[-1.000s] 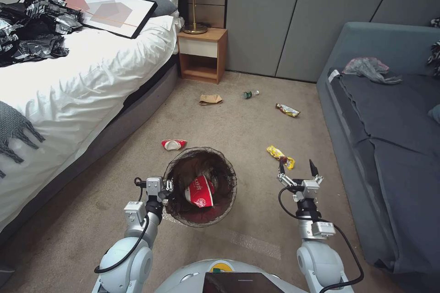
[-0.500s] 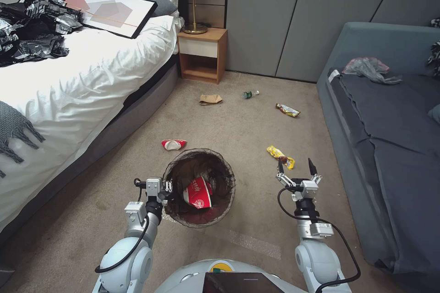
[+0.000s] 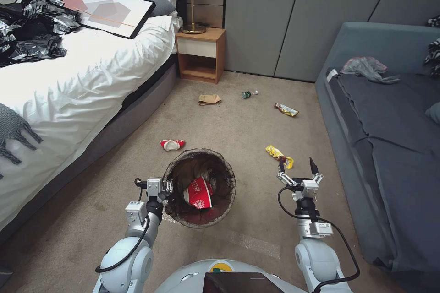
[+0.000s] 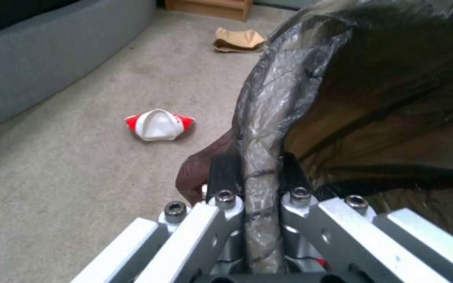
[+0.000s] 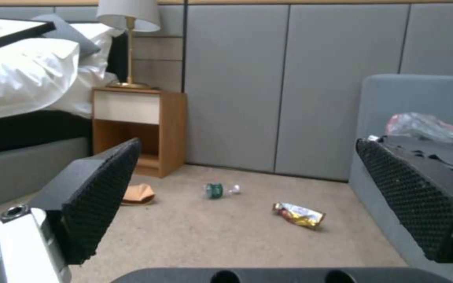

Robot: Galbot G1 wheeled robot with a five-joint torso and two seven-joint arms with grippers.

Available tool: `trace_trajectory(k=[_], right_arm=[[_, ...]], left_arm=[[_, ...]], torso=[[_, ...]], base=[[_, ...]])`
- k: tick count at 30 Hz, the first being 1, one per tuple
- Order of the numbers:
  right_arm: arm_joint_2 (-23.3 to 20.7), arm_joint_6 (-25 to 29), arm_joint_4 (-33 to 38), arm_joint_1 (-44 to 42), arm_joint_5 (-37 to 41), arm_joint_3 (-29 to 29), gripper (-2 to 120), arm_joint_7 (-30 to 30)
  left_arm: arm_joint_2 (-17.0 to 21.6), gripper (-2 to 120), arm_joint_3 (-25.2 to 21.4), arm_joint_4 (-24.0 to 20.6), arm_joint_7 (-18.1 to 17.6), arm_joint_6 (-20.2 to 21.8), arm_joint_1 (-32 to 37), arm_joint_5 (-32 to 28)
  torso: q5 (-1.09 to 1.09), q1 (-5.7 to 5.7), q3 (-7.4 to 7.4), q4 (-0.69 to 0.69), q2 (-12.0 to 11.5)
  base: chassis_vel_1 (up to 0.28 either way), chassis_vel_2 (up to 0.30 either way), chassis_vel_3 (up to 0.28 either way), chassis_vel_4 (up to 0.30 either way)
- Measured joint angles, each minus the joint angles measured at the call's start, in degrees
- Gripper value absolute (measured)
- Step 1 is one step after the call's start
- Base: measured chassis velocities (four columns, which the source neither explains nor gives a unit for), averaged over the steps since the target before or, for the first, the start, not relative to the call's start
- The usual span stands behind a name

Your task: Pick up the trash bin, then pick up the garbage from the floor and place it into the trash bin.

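Right now I'm pinching the trash bin [image 3: 200,187] rim with the left gripper [image 4: 253,173] to carry it — right gripper [image 3: 297,170] is hovering wide open near the yellow wrapper [image 3: 279,155].

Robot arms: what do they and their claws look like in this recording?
Both arms are silver-grey with rounded joints and looping black cables. The left claw has bare metal links with hex bolts and slim black fingers. The right claw has pointed black fingers with dimpled rubber pads.
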Motion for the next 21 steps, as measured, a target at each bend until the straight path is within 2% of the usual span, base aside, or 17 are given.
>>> trace_trajectory(k=[14, 21], right_arm=[[0.4, 1.4, -1.0, 0.8, -1.7, 0.5, 100, 0.3], [0.3, 1.4, -1.0, 1.2, -2.0, 0.3, 100, -0.1]], left_arm=[[-0.2, 2, 0.0, 0.5, 0.7, -0.7, -0.2, 0.0], [-0.2, 2, -0.2, 0.6, 0.8, -1.3, -0.1, -0.2]], torso=[[0.00, 0.00, 0.00, -0.03, 0.0], [0.00, 0.00, 0.00, 0.01, 0.0]], base=[[-0.007, -0.009, -0.012, -0.009], [0.000, 0.000, 0.000, 0.000]])
